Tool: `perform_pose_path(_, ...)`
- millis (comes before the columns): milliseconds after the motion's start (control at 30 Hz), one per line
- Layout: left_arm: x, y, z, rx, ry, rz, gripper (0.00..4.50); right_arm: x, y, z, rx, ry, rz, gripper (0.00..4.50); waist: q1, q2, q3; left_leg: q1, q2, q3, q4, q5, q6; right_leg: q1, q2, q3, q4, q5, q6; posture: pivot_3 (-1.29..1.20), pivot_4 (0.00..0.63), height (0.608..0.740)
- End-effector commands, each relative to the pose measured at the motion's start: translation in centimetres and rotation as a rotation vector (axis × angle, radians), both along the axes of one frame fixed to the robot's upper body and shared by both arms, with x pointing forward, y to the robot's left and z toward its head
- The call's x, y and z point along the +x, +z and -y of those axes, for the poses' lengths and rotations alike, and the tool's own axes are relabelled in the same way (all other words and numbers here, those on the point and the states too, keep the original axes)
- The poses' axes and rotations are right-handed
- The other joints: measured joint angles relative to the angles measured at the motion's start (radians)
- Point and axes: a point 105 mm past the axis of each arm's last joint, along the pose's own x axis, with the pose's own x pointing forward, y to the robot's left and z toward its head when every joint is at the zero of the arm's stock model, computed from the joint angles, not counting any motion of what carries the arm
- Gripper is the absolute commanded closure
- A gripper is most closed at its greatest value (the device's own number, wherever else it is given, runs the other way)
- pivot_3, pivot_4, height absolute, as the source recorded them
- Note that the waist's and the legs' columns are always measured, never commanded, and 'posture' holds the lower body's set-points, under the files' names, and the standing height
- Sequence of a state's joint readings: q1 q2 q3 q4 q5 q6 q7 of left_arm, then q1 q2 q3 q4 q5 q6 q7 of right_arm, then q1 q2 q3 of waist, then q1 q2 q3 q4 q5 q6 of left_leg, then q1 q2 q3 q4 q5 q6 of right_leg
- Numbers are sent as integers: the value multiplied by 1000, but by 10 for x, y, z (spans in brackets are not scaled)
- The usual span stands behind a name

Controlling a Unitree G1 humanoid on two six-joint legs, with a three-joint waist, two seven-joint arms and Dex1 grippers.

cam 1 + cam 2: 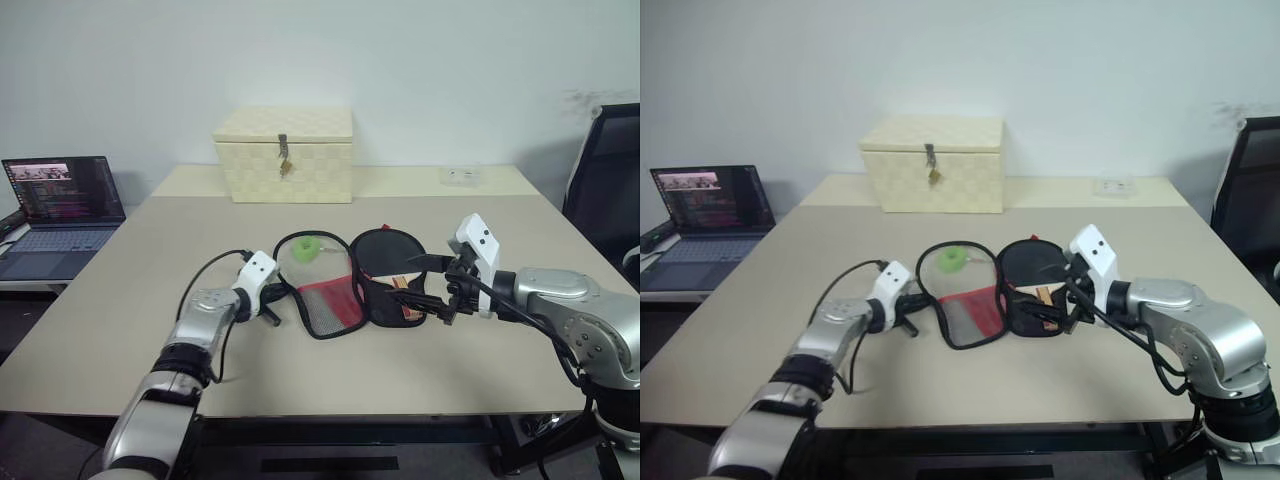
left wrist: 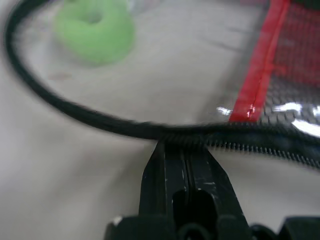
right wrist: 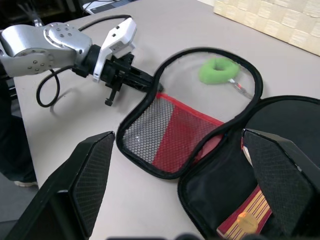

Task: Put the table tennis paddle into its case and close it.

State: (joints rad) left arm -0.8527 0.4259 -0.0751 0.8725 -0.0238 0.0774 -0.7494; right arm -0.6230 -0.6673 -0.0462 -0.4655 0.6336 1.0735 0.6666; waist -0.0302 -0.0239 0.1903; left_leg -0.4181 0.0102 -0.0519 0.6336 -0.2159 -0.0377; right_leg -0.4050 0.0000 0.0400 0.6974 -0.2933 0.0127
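The case (image 1: 350,283) lies unzipped and spread flat mid-table, its mesh-and-red flap (image 3: 167,134) folded out toward nine o'clock, with a green ring tag (image 3: 218,69) resting inside the flap's looped zipper edge. The table tennis paddle (image 3: 252,212) sits in the three o'clock half, apparently black face inside, striped handle pointing toward six o'clock.

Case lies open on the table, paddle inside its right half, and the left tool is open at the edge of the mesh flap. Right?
Not quite: the left tool is shut, fingertips pressed together at the case's zipper edge, as the left wrist view shows. The paddle does lie in the right half.
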Motion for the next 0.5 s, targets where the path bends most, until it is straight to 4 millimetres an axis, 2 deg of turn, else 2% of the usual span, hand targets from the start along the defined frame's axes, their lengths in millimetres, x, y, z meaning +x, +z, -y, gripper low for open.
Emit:
perform_pose_path(33, 12, 29, 24, -44, -32, 94, 4485, 0, 12, 5, 1, -29, 59, 0, 0, 0, 0, 0, 0, 0, 0, 0, 0, 0, 0, 0, 0, 0, 0, 0, 150, 740)
perform_pose_path(167, 19, 65, 62, -90, -124, 174, 4485, 1, 15, 14, 0, -60, 60, 0, 1, -1, 0, -1, -1, -1, 1, 0, 0, 0, 0, -1, 0, 0, 1, 0, 150, 740)
perform_pose_path(300, 23, 114, 113, -123, -228, 271, 4485, 8, 20, 31, -14, -135, 62, 0, 5, -2, 1, -3, -2, -2, 3, 0, 0, 0, 0, -2, 0, 1, 1, 0, 150, 740)
perform_pose_path(400, 21, 135, 140, -134, -272, 308, 4485, 15, 24, 44, -19, -202, 64, 0, 3, -2, 1, -5, -3, -1, 6, 0, 1, 0, 0, -1, -1, 1, 3, 0, 150, 740)
perform_pose_path(500, 20, 143, 155, -138, -285, 323, 4485, 20, 26, 55, -15, -266, 58, 0, -4, -1, 1, -5, -4, 0, 7, -1, 1, 0, 0, 0, -1, 1, 4, 0, 150, 740)
